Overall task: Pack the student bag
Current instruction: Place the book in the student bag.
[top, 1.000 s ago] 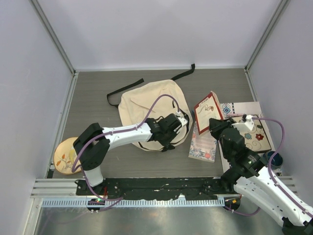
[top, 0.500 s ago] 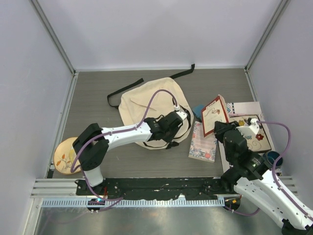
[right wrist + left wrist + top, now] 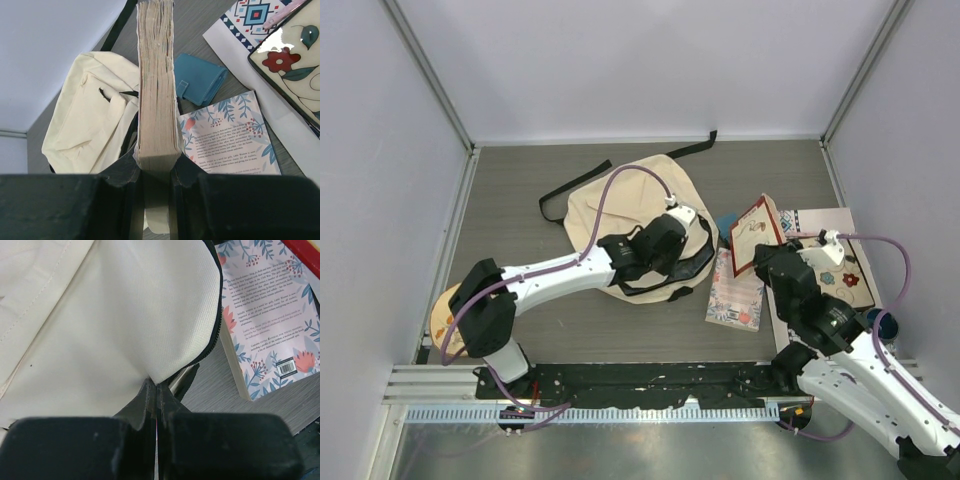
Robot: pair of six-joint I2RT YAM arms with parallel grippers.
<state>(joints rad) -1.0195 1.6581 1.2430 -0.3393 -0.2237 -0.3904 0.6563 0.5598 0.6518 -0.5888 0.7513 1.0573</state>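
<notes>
Looks down on a grey wood-grain table (image 3: 520, 170) boxed in by pale walls. Finds the student bag (image 3: 610, 205), a large cream fabric backpack with black straps (image 3: 575, 180), lying flat mid-table. Pinches the bag's zipper-lined flap at its right edge with the left hand (image 3: 156, 390), fingers closed tight on the cloth, seemingly to lift the flap and hold the mouth open. Grips a thick red-covered book (image 3: 757, 233) in the right hand (image 3: 156, 172), just right of the bag, clamped on its lower end. Stands it on edge, aimed toward the opening, probably to slide it in narrow side first. Leaves a floral paperback (image 3: 735, 295) flat just right of the bag, a blue wallet (image 3: 199, 80) near the bag's right edge too, a flower-painted tray (image 3: 848, 282) further right, and a round wooden disc (image 3: 442, 325) well left of the bag.

Cannot see inside the bag: blocked by the left arm from above and by the book from the right wrist. Cannot tell how wide the mouth gapes. Loses part of the disc behind the left arm, and part of the tray behind the right arm.
</notes>
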